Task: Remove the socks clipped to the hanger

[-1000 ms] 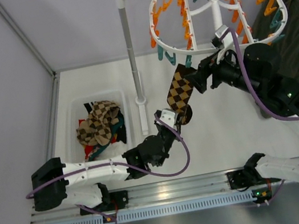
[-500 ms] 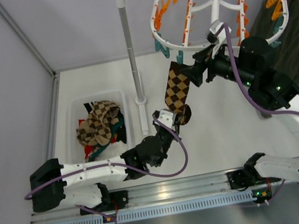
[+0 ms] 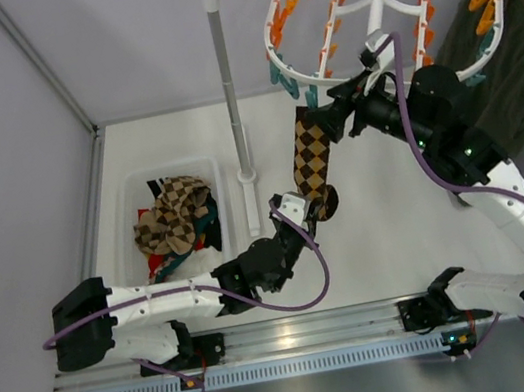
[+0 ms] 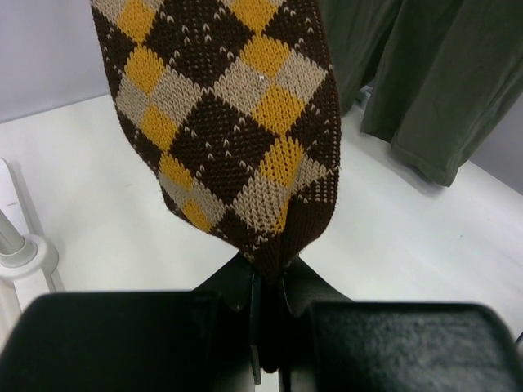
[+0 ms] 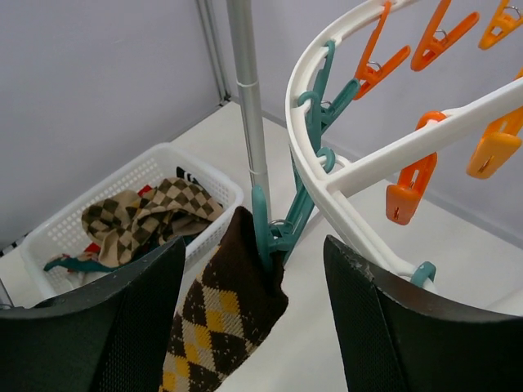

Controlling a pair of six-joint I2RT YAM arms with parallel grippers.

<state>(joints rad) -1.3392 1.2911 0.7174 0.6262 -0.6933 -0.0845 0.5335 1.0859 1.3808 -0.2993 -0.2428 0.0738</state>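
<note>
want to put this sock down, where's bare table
Bare white tabletop lies between the hanging brown argyle sock and the right arm, and behind the white plastic basket. Crowded: the basket itself, heaped with socks.

We saw one brown argyle sock [image 3: 310, 159] stretched at a slant from a teal clip [image 5: 261, 216] on the white oval hanger [image 5: 351, 167] to the left hand; more checkered socks [image 3: 173, 222] lay heaped in the basket [image 3: 124, 205].

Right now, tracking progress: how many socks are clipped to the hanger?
1: a brown argyle sock on a teal clip at the hanger's left rim, toe in the left hand. The right arm may hide others.
</note>
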